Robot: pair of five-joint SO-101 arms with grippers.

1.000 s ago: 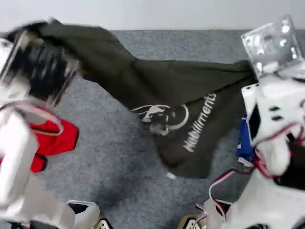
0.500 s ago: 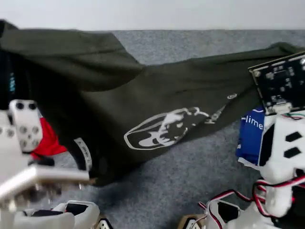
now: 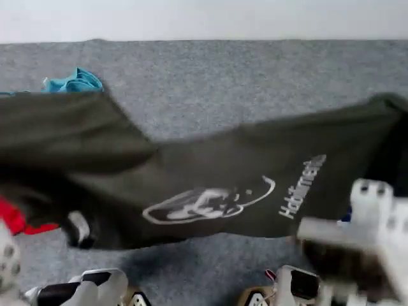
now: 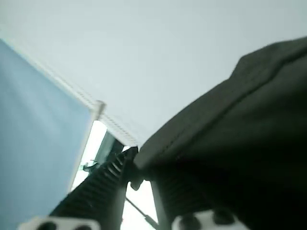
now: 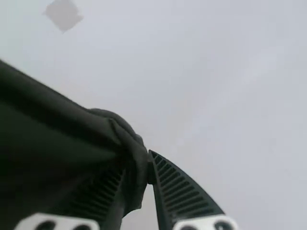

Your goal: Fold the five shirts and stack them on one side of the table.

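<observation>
The dark green shirt (image 3: 210,185) is held spread above the table (image 3: 255,76), its ends clenched in the left gripper (image 4: 140,173) and the right gripper (image 5: 139,168).

Dark olive fabric shirt (image 3: 191,162): bore a white oval emblem (image 3: 204,203) and one slanted white word (image 3: 301,186), "Habiliments".
Small white neck tag (image 3: 78,227): showed no legible print.

Held shirt (image 3: 204,185) over table (image 3: 255,76); 2nd shirt (image 3: 73,81) behind-left; 3rd shirt (image 3: 16,220) under left edge.
</observation>
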